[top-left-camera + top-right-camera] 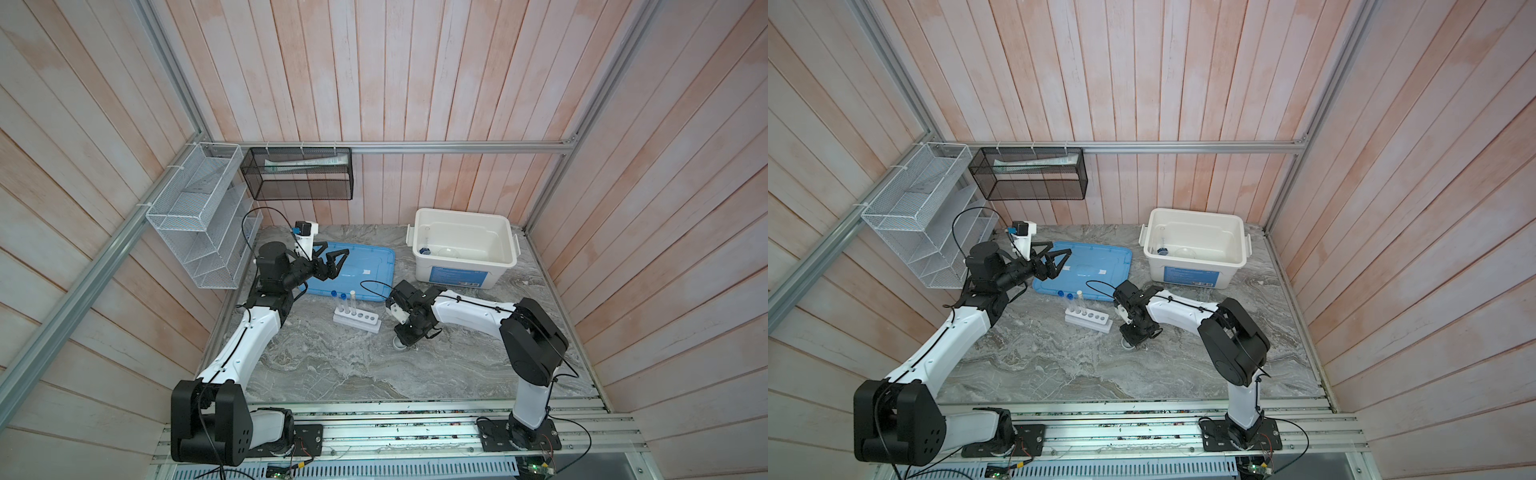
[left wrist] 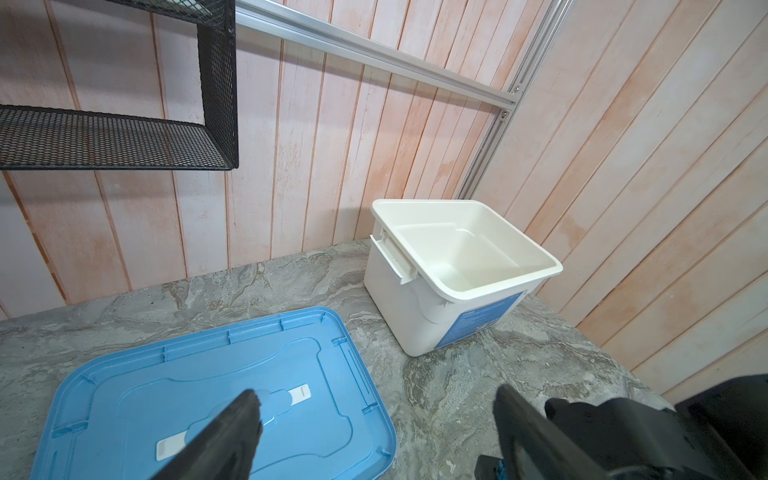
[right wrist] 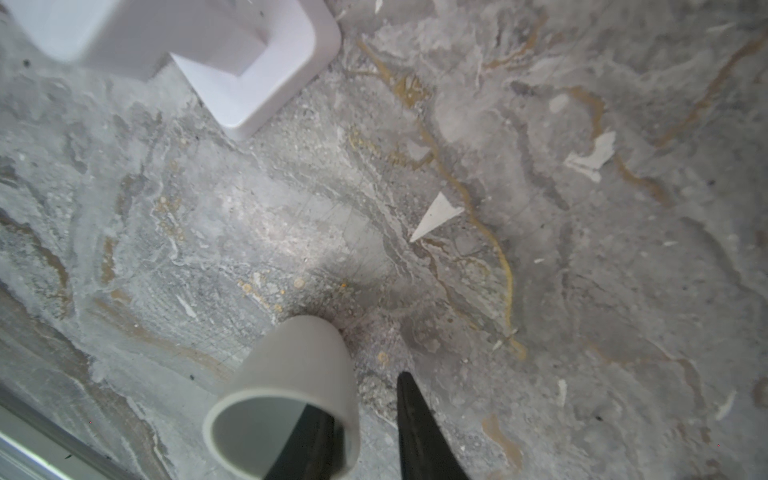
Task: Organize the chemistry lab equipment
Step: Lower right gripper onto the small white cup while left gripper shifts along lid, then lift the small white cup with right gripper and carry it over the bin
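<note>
So the right gripper (image 3: 361,395) is pointing straight down at the small white round dish (image 3: 291,374), one finger inside it and one outside the wall. There's a sliver of gap on the outer side, so it's not clamped on it. The dish sits on the marble table (image 1: 332,365), near the end of the white six-hole rack (image 1: 356,320). All three test tubes (image 1: 343,305) stand upright at the rack's left end, two blue-capped, one white-capped. The left gripper (image 2: 376,392) hangs wide open over the blue lid (image 1: 365,266), holding nothing. The small blue hexagonal-based piece (image 1: 424,250) is inside the white bin (image 1: 463,216).
</note>
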You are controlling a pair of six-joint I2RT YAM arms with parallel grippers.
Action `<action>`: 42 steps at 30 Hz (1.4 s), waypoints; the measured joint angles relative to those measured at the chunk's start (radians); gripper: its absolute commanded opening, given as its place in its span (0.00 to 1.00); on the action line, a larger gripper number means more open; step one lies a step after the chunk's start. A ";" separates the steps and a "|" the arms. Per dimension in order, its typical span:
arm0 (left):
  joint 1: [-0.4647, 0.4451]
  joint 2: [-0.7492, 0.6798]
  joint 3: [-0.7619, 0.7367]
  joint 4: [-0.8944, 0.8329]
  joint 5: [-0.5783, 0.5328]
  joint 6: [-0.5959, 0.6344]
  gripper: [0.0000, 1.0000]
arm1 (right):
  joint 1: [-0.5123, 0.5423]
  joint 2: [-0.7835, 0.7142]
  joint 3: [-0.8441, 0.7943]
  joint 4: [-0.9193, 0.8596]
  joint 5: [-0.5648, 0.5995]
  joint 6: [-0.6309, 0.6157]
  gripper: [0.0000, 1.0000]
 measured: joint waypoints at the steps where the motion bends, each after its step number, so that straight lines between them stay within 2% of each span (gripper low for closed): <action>1: 0.000 -0.001 0.000 0.000 0.000 0.000 0.89 | 0.001 0.004 0.003 -0.001 0.000 0.000 0.21; 11: 0.000 -0.013 -0.001 0.000 0.000 0.000 0.89 | 0.007 0.012 0.037 -0.013 0.009 0.005 0.04; 18: 0.000 -0.013 -0.001 0.000 0.003 0.000 0.89 | 0.007 0.012 0.099 -0.069 0.028 -0.008 0.01; 24: 0.000 -0.013 -0.001 0.000 0.003 0.004 0.89 | -0.003 0.010 0.249 -0.228 0.046 -0.061 0.01; 29: 0.000 -0.013 -0.001 0.000 0.003 0.008 0.89 | -0.091 -0.014 0.422 -0.358 0.101 -0.104 0.02; 35: -0.002 -0.013 -0.001 0.000 0.003 0.008 0.89 | -0.223 -0.058 0.523 -0.376 0.203 -0.107 0.02; 42: -0.003 -0.022 -0.001 -0.029 0.002 0.024 0.89 | -0.289 0.003 0.726 -0.398 0.248 -0.119 0.02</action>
